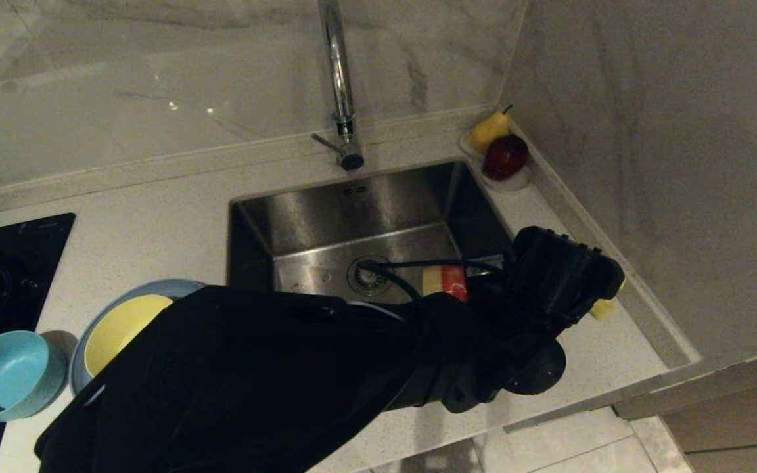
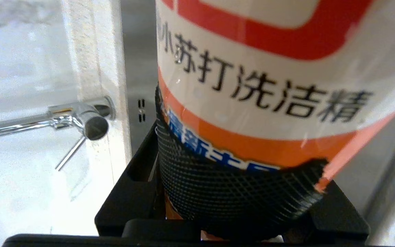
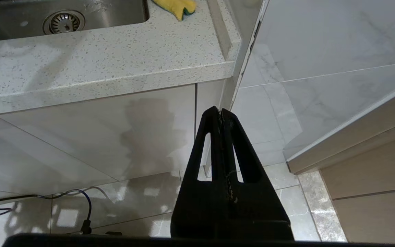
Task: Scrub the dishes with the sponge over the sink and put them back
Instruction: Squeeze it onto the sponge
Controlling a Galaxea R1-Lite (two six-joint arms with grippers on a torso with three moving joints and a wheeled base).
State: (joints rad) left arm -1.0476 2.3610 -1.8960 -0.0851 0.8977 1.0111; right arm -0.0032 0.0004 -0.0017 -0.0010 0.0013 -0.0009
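One bottle of dish soap fills my left wrist view, its white, red and orange label right against the lens, and my left gripper is closed about halfway around its body, one mesh-textured finger wrapped over the lower label. From the head camera my left arm reaches across the counter, holding the bottle above the right side of the sink, with only a sliver of its label visible past my wrist. I judge this to be the soaping step, before any scrubbing. Next I would have to bring the soap to the sponge, which lies on the counter just right of the sink, half hidden behind my wrist; the right wrist view shows it plainly at the counter's edge. That same view shows my right gripper pressed shut on nothing, parked low in front of the cabinet. Further left, the yellow bowl sits in the plate, and the teal-blue bowl stands beside them, partly on the black cooktop. At the back stands the tap.
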